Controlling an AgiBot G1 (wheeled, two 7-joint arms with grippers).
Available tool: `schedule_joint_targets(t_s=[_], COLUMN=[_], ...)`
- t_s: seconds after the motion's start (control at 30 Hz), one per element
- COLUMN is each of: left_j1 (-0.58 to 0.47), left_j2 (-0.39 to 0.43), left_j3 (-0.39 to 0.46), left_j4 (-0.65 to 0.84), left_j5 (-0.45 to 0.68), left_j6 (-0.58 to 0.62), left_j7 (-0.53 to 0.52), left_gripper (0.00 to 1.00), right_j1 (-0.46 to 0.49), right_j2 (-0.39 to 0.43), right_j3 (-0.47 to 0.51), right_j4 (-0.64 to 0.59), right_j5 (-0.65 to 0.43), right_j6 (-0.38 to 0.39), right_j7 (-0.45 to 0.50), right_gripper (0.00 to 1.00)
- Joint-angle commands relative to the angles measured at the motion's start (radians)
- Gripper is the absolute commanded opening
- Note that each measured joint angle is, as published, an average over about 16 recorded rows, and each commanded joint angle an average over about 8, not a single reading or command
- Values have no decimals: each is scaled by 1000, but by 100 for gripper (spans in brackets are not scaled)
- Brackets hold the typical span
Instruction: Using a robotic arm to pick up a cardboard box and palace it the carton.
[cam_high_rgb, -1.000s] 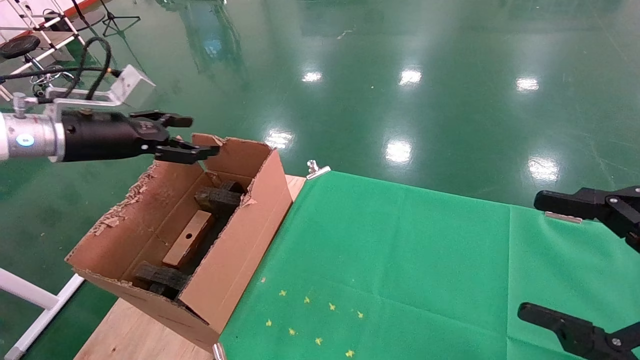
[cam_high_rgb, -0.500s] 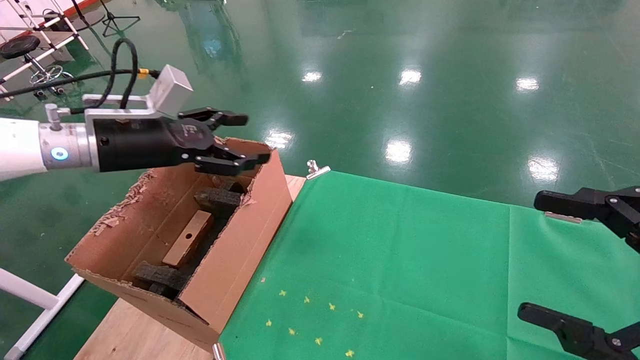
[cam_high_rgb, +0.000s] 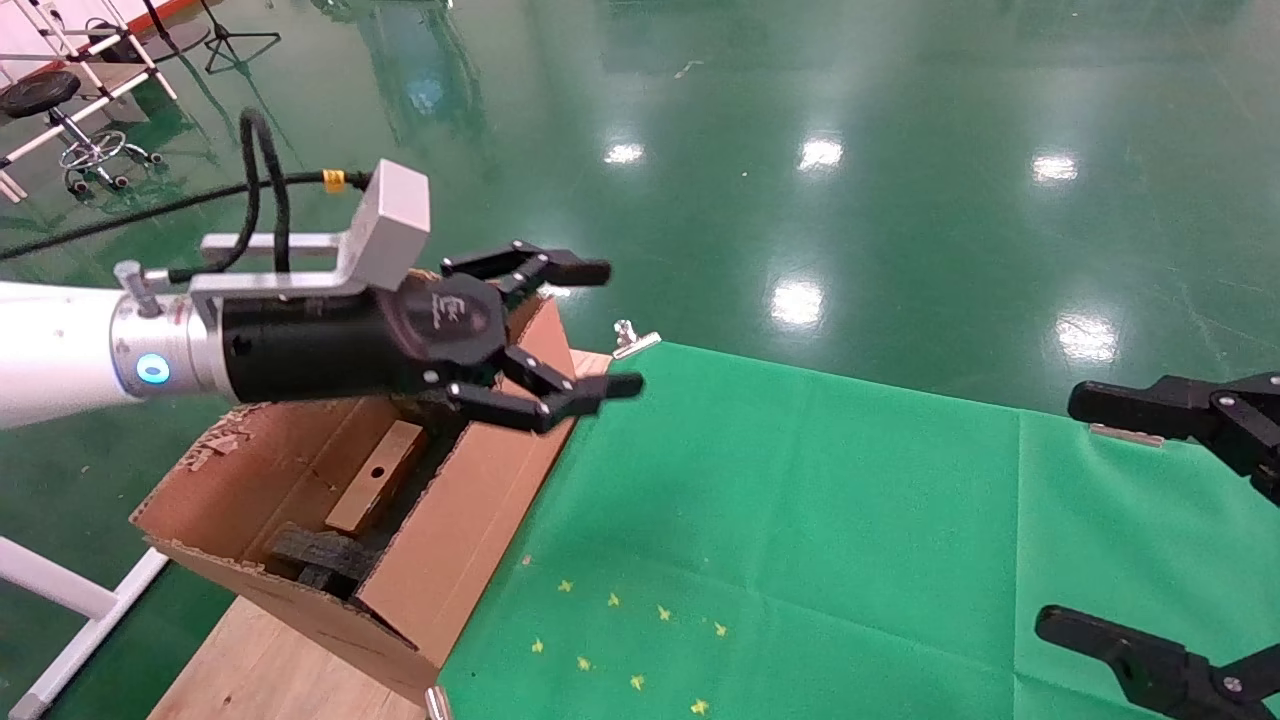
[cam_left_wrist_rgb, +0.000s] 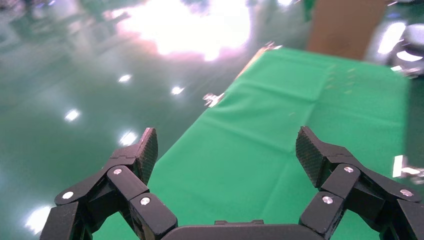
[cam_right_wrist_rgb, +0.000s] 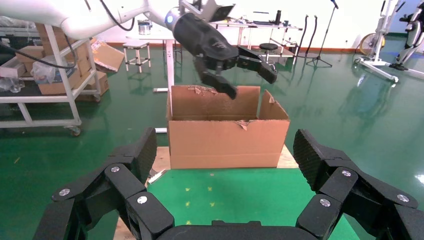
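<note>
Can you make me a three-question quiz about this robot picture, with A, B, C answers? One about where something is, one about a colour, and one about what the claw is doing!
1. Where is the cardboard box?
A. On the green cloth
B. Inside the carton
C. In the left claw

2. What colour is the cloth on the table?
A. Green
B. Red
C. White

3. What is the left claw doing?
A. Squeezing the box
B. Open and holding nothing
C. Shut tight on a foam block

Answers:
1. B, the box lies in the carton between black foam blocks.
2. A, the cloth is bright green.
3. B, its fingers are spread apart above the carton's far end, with nothing between them.
</note>
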Motion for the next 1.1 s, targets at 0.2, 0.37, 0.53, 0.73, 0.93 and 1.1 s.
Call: schedule_joint_targets(t_s=[0.2,0.37,0.53,0.73,0.93,1.1], left_j1=[99,168,220,237,227,220], left_j2=[1,1,1,1,1,1], left_j3=[-30,-51,-66,-73,-70,-67], left_j4=[-131,-223,-291,-313,-298,-290], left_j5=[-124,-211,-275,-298,-285,-276], left_j6=[20,35,46,50,48,46], left_j7=[0,0,0,0,0,0], left_gripper=[100,100,100,100,100,100], right_j1=[0,0,0,0,0,0], right_j2=[0,0,0,0,0,0], right_j3=[0,0,0,0,0,0], right_j4=[0,0,0,0,0,0], right_j5=[0,0,0,0,0,0], right_j6=[0,0,0,0,0,0], right_j7=[0,0,0,0,0,0], right_gripper=[100,100,100,100,100,100])
